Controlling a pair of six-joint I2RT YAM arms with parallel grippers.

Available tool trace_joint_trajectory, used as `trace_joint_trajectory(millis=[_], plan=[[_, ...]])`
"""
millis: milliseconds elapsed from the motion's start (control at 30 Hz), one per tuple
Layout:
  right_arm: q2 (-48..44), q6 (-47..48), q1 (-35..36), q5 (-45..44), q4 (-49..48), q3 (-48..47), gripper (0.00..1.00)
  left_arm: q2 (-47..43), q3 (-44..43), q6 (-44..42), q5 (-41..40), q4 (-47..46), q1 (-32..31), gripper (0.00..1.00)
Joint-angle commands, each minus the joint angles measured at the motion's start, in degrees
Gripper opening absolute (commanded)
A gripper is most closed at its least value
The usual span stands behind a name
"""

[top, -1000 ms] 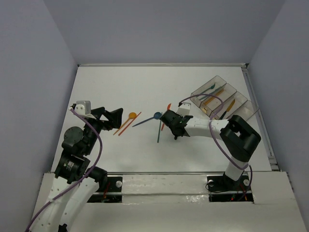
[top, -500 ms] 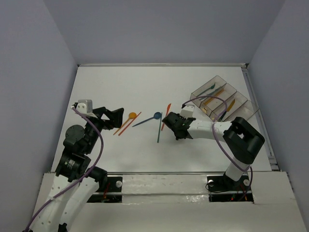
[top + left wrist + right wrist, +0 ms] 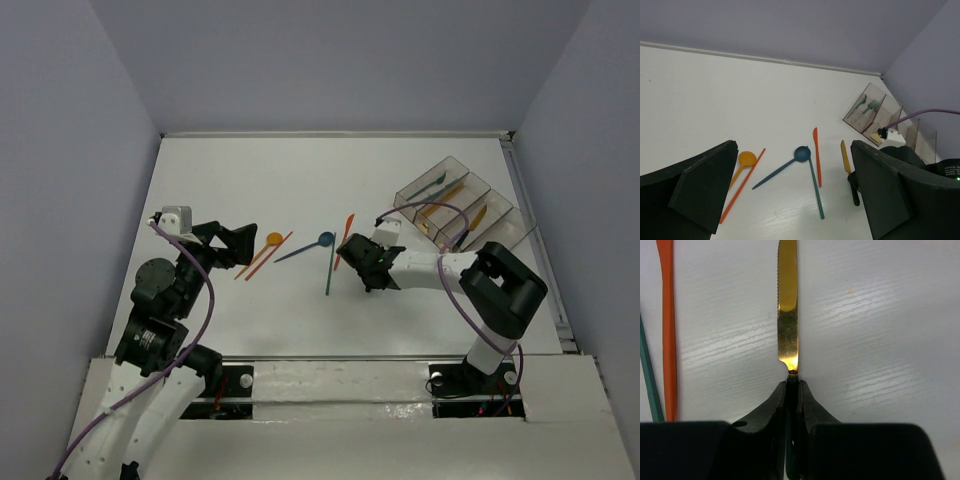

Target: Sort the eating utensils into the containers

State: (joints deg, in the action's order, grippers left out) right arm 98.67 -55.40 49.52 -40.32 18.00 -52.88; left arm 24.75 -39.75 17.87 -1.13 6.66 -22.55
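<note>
Squarely pinched between the right fingers (image 3: 774, 407): the dark handle of the gold-bladed knife (image 3: 787, 315), with only a sliver of gap between the two pads. Laid out straight ahead of the fingertips, along the grip's own line, blade pointing away from the wrist and serrated edge turned left in the wrist view. Hard to tell whether raised off the white tabletop (image 3: 880, 315) or resting on it.

Just to the left of that blade, parallel and apart from it: an orange knife (image 3: 666, 330), then a slim teal handle (image 3: 649, 380).

Seen from above, well off to the right and farther back: the containers (image 3: 452, 163), a slanted row of clear bins with a few utensils inside. Set to the right of the right wrist, so off to the side of where the blade points. Probably calls for a lift, a swing back to the right, and a turn of the knife's long axis to match a bin's length.

Spread wide and holding nothing: the left fingers (image 3: 700, 190), poised above the loose orange spoon (image 3: 746, 159) and blue spoon (image 3: 801, 153). Much farther from the bins than the right arm.
</note>
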Motion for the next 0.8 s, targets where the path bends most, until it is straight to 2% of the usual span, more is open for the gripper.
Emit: trace_joint_trajectory(millis=[0,267,333,467,533,600,767], plan=[[-0.7,0.7,0.1,-1.8,0.9,-1.8,0.08,0.3,0.5,-0.5,0.8,-2.9,-0.3,0.99],[-18.2,10.1,-2.0,-7.8,-1.5,-0.7,0.03,0.0,0.5,-0.4,0.9,-2.8,-0.3,0.99],[-26.0,13.3,-8.1,-7.1,-3.2,1.4,0.03,-0.2,0.5,-0.5,0.8,-2.7,-0.3,0.99],[-31.7,17.2,-16.5,-5.7,-5.2,4.5,0.03,-0.5,0.4,-0.4,0.8,-2.6,-0.3,0.99],[-34.1,18.8,-23.6,-3.8,-6.8,5.6,0.04,-0.5,0.5,-0.5,0.9,-2.7,-0.3,0.99],[-34.3,19.4,-30.0,-1.1,-8.1,6.4,0.04,-0.7,0.5,-0.4,0.8,-2.6,-0.3,0.99],[-29.2,20.7,-38.3,4.9,-9.9,5.6,0.08,-0.8,0.4,-0.6,0.8,-2.5,-0.3,0.99]])
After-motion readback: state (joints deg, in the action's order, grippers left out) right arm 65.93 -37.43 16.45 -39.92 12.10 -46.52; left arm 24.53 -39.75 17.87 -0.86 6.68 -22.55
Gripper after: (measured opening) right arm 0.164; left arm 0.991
